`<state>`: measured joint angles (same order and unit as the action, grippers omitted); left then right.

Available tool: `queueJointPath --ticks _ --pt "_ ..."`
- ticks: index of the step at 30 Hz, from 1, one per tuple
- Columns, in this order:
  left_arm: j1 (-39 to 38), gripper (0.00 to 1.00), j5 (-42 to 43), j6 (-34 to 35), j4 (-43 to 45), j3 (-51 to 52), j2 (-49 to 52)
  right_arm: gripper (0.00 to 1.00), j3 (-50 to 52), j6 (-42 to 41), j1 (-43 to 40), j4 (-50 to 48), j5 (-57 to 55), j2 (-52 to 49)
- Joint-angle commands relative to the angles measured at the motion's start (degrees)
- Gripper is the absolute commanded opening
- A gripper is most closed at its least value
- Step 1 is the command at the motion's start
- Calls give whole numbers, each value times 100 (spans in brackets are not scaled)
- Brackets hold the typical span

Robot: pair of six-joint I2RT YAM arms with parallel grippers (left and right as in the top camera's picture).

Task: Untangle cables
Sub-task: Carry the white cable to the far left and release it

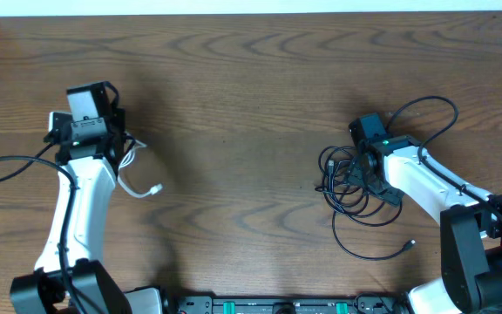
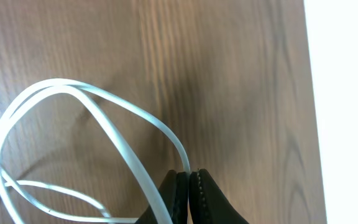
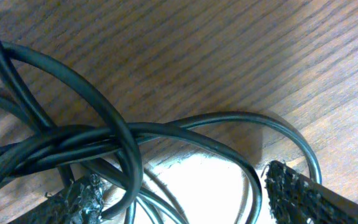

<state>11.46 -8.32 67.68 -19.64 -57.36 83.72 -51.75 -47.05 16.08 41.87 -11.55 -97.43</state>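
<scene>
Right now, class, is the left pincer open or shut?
Shut. The left pincer has its fingers pressed together, the white cable pinched between them.

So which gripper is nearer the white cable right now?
Left. The left gripper is pinched shut on the white cable; the right gripper is far off on the other side, open over the black cables.

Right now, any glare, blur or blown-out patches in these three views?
Overhead: even light, sharp, soft shadows, only a blown-out white strip along the top edge. Left wrist: right side washed out to plain white; white cable crisp, casting a faint shadow on the table. Right wrist: hard glare patch on the wood between the fingers; black cables in focus, with a light sheen.
</scene>
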Motion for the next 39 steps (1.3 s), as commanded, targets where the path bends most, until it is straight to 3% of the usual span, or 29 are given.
queueJointPath --ticks 1,13,17,22,28,30,32,35,37,39 --pt "179 8 -208 -81 9 -63 348 82 118 83 -22 11 39 -151" --pt "1058 8 -476 151 461 -63 1602 84 118 83 -24 -39 162 -151" --pt "1314 8 -424 39 977 -63 1659 83 118 83 -22 -120 164 -151" --pt "1351 8 -264 -251 1615 -63 1659 83 120 81 -22 -332 168 -151" --pt "1134 9 -205 -254 1624 -63 1663 83 120 81 -24 -660 275 -151" --pt "1082 15 -234 -254 1604 -63 1663 83 118 81 -22 -728 293 -151" --pt "1080 36 -243 -254 1550 -63 1663 83 120 81 -22 -719 297 -151" --pt "1084 45 -76 -254 1244 -63 1622 83 120 83 -22 -673 317 -151" --pt "1084 63 68 -249 822 -63 1530 83 120 83 -22 -651 367 -151" --pt "1084 74 173 -205 321 -63 1379 82 118 83 -24 -629 505 -151"
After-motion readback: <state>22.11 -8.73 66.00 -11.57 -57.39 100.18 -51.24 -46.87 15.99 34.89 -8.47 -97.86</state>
